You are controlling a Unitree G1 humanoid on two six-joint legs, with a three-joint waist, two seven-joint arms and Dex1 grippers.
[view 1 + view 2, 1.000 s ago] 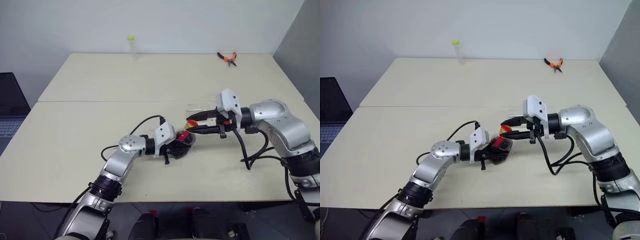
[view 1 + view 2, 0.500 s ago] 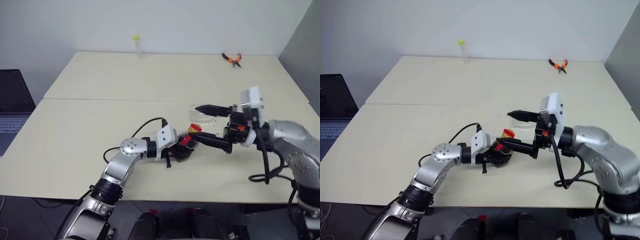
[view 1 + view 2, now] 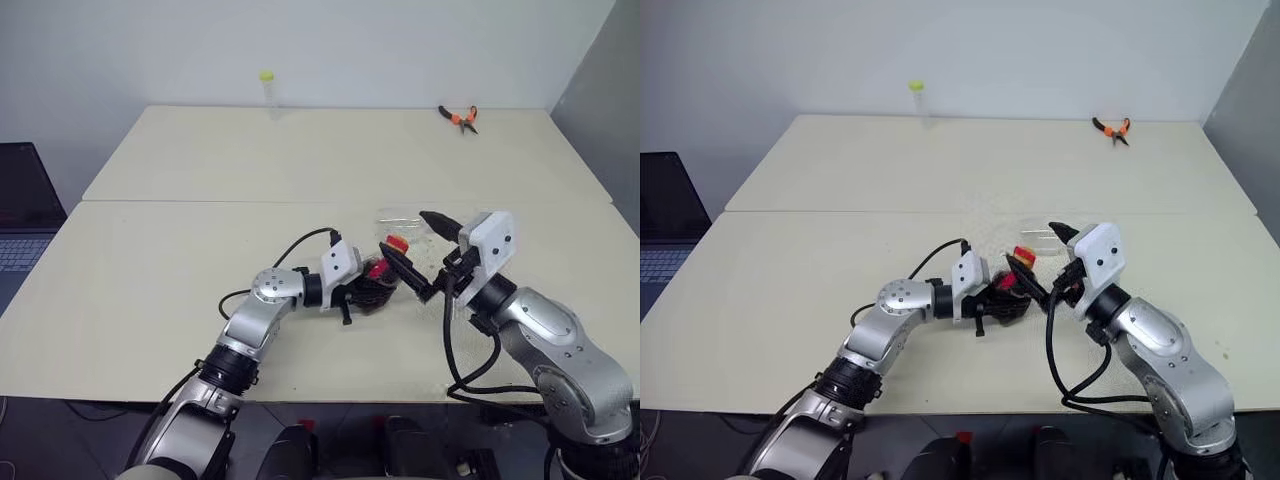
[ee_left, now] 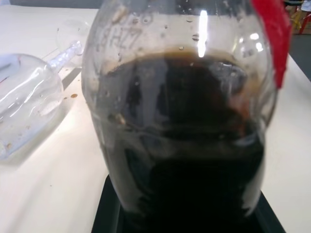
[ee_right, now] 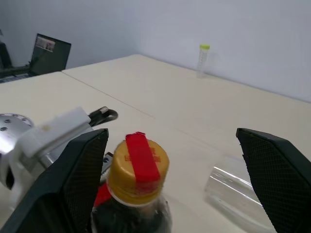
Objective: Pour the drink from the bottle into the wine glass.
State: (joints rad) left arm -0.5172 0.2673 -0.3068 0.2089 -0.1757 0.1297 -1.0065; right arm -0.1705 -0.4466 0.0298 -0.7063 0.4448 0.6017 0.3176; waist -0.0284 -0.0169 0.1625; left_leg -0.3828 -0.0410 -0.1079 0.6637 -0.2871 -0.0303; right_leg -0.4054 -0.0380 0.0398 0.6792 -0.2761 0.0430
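yellow cap (image 5: 138, 167) remains on the bottle (image 4: 182, 121) the left gripper (image 3: 362, 293) pinches; right gripper (image 3: 428, 256) has spread wide and drawn back, so pouring waits.

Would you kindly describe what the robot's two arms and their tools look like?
Both arms are rounded silver-grey metal segments with black joints. A white boxy housing sits at each wrist, and loose black cables loop beside the forearms. The left tool and right tool each have two black tapered fingers; the right one's inner faces are finely textured, and orange parts show at its base.
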